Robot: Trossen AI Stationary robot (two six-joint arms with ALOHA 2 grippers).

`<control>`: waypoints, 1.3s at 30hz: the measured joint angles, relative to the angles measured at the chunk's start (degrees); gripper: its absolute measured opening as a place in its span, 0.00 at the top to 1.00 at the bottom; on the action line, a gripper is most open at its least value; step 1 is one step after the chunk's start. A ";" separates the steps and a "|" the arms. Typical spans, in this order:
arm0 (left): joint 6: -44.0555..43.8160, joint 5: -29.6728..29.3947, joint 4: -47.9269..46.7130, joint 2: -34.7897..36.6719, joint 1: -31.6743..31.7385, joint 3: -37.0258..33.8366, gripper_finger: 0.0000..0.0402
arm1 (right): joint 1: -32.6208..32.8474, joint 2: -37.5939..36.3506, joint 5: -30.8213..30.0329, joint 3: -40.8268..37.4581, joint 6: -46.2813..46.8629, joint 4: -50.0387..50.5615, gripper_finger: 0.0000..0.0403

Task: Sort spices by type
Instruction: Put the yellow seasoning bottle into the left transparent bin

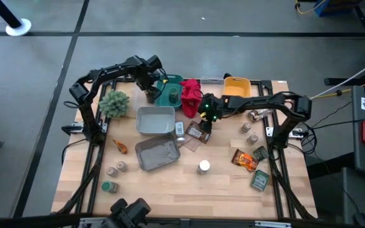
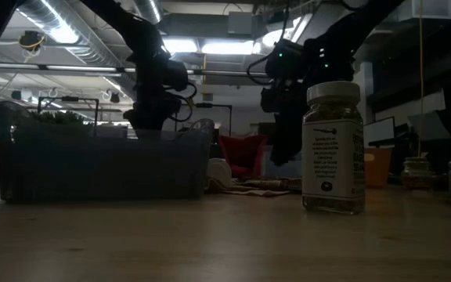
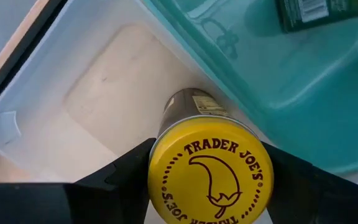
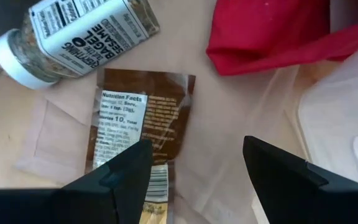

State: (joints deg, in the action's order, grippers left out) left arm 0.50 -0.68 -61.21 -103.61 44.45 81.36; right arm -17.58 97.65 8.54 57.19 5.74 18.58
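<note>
A jar with a yellow lid (image 3: pixel 210 177) stands upright on the floor of a clear bin (image 3: pixel 17 118) at the table's far side. My left gripper (image 1: pixel 149 95) points down over it, open, one finger on each side of the lid. My right gripper (image 4: pixel 194 171) hangs open, slanting down over a brown packet (image 4: pixel 143 118) that lies flat near the table's middle (image 1: pixel 197 132). A white-lidded jar (image 4: pixel 73 34) lies on its side beside the packet. Further jars (image 1: pixel 249 133) and packets (image 1: pixel 244 159) lie scattered on the right, with several jars (image 1: pixel 113 172) at the near left. My left gripper's fingers (image 3: pixel 126 171) stand close against both sides of the jar's yellow lid, coming from above. I cannot tell whether they touch it. The jar rests upright on the clear bin's floor.
A teal bin (image 1: pixel 168 94) holding a dark green item (image 3: pixel 316 12) adjoins the clear bin. A red cloth (image 1: pixel 190 95), a yellow bin (image 1: pixel 236 85), two grey bins (image 1: pixel 156 120) (image 1: pixel 156 154) and a bushy plant (image 1: pixel 115 103) stand around. A white-lidded jar (image 2: pixel 333 149) stands near the front edge.
</note>
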 joint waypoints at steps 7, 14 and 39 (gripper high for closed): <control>0.53 0.00 -3.35 1.04 0.17 1.24 0.40 | 0.00 1.85 -0.79 0.09 -0.11 -2.94 0.38; 1.04 0.07 -3.28 3.71 0.15 1.25 0.40 | 0.00 2.03 -1.42 0.06 0.07 -5.30 0.38; 0.96 0.06 -0.26 13.53 0.11 -1.11 0.40 | 6.36 2.03 -12.94 0.04 0.00 -7.99 0.38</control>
State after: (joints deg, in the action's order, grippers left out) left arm 1.47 -0.62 -61.46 -90.08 44.56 80.24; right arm -11.22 99.68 -4.40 57.23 5.74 10.59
